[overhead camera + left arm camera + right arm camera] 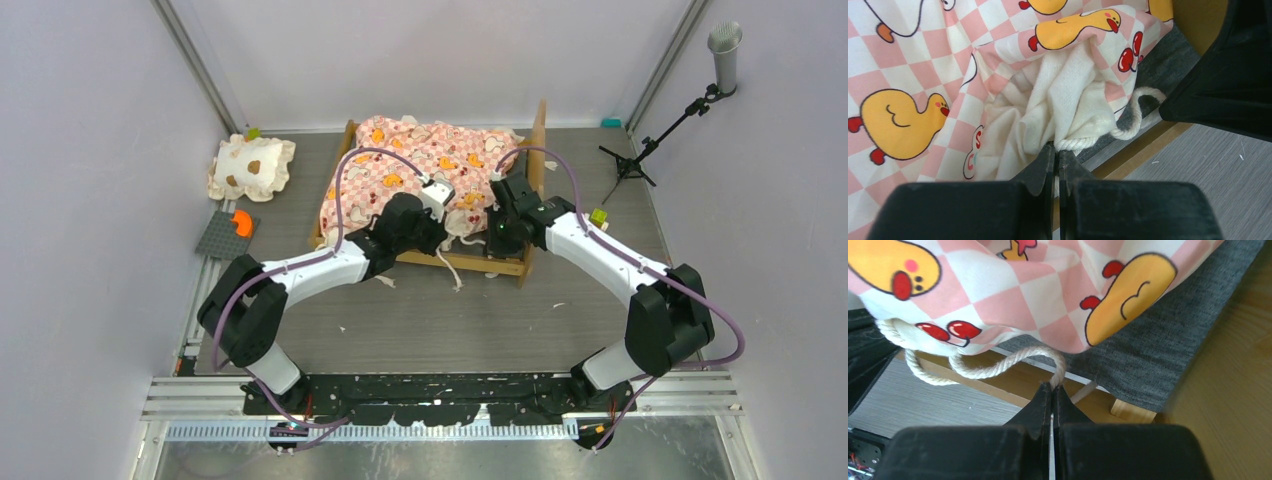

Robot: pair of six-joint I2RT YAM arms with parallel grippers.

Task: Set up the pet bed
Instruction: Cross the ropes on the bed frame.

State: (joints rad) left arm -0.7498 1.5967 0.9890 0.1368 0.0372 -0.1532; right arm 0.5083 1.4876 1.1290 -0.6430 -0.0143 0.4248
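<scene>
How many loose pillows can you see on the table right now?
1: the cream brown-spotted pillow lies far left, apart from the pet bed. Any under the mattress would be hidden.

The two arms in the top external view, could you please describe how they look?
The left arm and right arm match: white shells on the long links, bulky black joints and black bases. A purple cable loops along each one to the wrist. The fingers are matte black, broad blocks tapering to narrow wedge tips.
</scene>
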